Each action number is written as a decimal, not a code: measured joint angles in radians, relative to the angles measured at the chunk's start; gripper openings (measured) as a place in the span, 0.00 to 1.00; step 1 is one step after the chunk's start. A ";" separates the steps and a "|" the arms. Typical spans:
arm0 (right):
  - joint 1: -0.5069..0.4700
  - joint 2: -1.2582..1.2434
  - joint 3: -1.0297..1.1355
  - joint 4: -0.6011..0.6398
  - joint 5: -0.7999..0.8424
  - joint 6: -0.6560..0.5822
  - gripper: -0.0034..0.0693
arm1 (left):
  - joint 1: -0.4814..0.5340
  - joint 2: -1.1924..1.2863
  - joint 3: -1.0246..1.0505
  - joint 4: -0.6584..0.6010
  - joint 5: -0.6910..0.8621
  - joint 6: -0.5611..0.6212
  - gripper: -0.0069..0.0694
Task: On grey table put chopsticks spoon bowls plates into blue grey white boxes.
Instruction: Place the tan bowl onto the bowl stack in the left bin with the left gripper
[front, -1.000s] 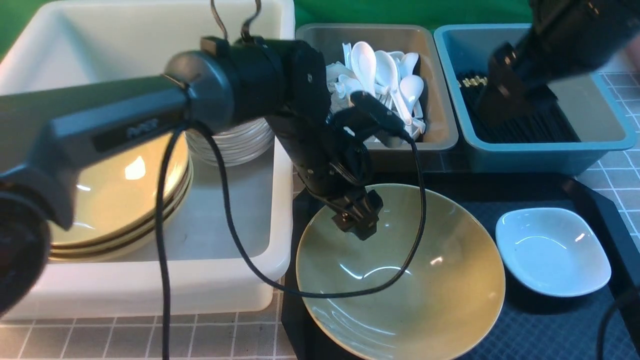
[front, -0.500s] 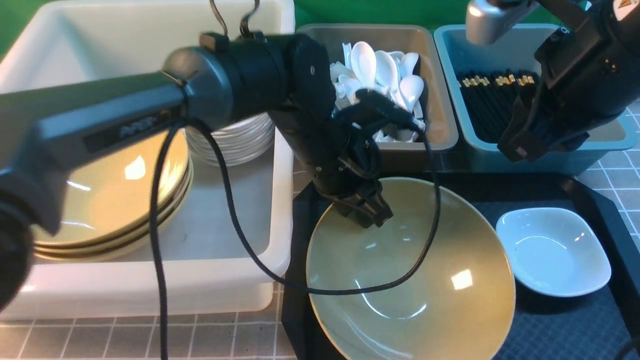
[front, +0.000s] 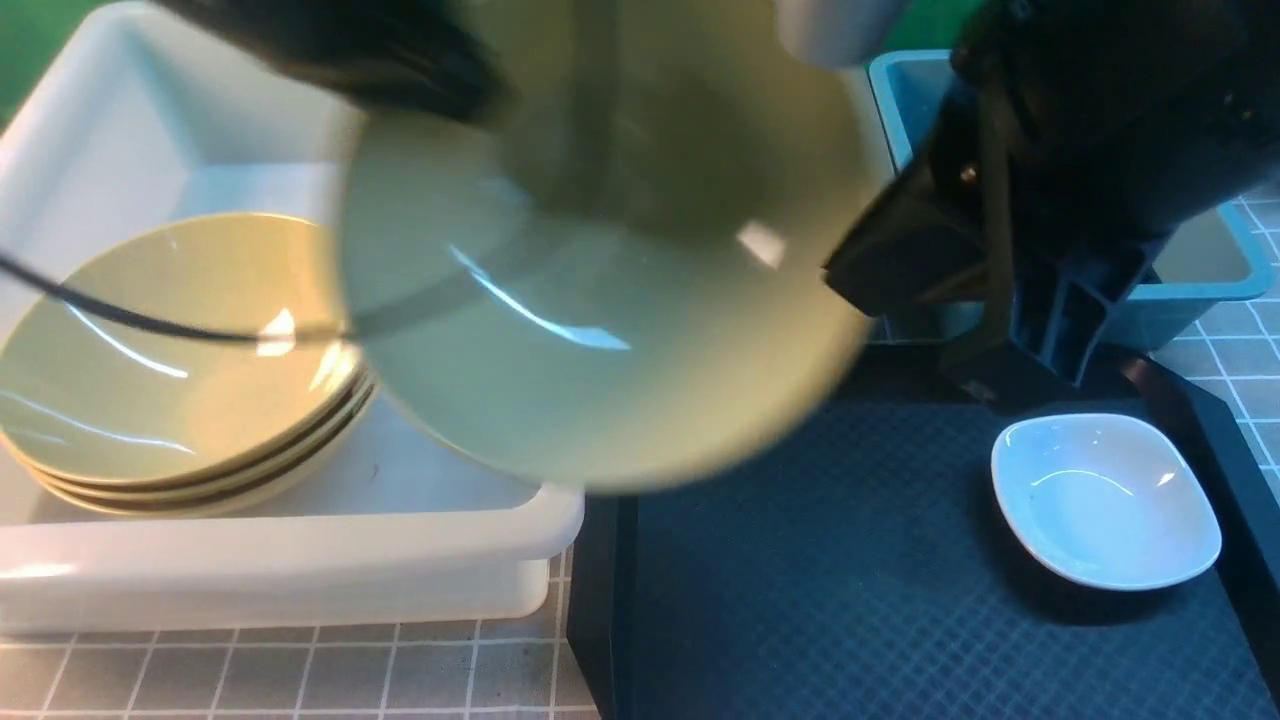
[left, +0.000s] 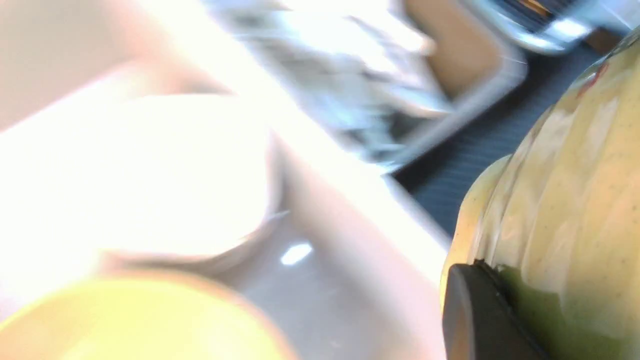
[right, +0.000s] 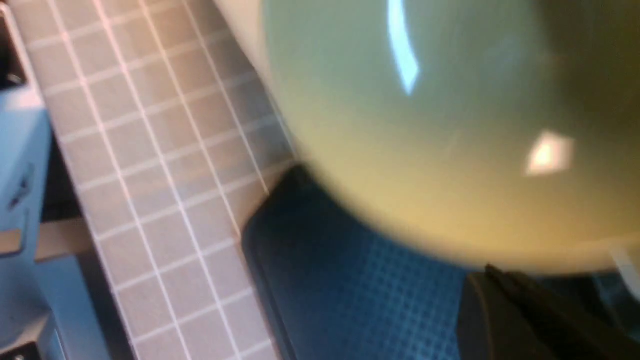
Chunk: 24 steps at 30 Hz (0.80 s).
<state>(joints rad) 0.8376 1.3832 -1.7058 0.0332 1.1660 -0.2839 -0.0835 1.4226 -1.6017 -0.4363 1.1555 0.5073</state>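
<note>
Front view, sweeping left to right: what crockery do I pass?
Stack of green bowls in the white box → lifted green bowl, blurred in mid-air → small white dish on the dark mat.

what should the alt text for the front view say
A large green bowl, motion-blurred, hangs in mid-air over the right edge of the white box, which holds a stack of matching bowls. Right of it, a small white dish sits on the dark mat, and the right arm partly hides the blue box.
</note>
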 joint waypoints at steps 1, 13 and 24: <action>0.011 0.004 -0.010 0.000 0.000 0.000 0.05 | 0.063 -0.013 0.011 -0.008 0.007 0.001 0.10; 0.029 0.035 -0.018 0.000 0.000 0.003 0.05 | 0.534 0.026 0.287 -0.064 -0.186 0.002 0.10; 0.029 0.035 -0.018 0.000 0.000 0.002 0.05 | 0.541 0.114 0.394 0.028 -0.279 0.054 0.45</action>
<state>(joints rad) 0.8662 1.4186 -1.7241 0.0328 1.1660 -0.2823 0.4572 1.5363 -1.2073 -0.4085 0.8767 0.5613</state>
